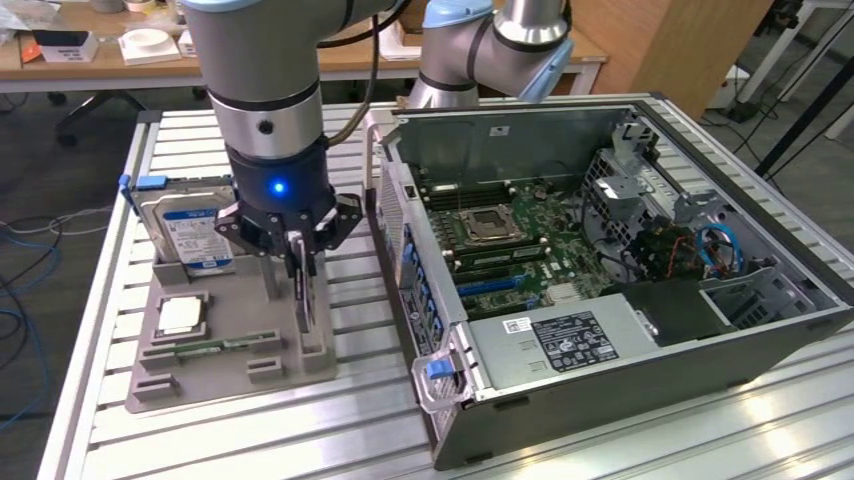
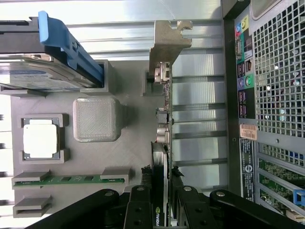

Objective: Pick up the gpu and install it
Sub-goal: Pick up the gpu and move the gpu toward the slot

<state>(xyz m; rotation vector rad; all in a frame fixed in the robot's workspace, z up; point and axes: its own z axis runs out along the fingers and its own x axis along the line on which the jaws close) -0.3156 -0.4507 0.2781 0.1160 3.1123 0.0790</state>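
pincer (image 2: 162,191): black fingers (image 2: 138,205) pressed against both faces of the gpu
gpu (image 2: 165,125): seen edge-on, upright at the rim of the holder; grey metal bracket (image 2: 167,40) at its far end
holder (image 2: 124,157): grey; carries hard drive (image 2: 33,76), processor (image 2: 40,138), green memory stick (image 2: 71,179)
computer case (image 2: 276,95): near the gpu; ports and mesh showing
tabletop (image 2: 200,90): ribbed aluminium

Thin dark gpu (image 2: 163,143) stands on edge, bracket at end.

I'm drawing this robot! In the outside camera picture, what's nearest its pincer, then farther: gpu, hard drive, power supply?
1. gpu: gripped in the pincer.
2. hard drive: standing toward the exterior view's left.
3. power supply: inside the computer case, toward the exterior view's right.
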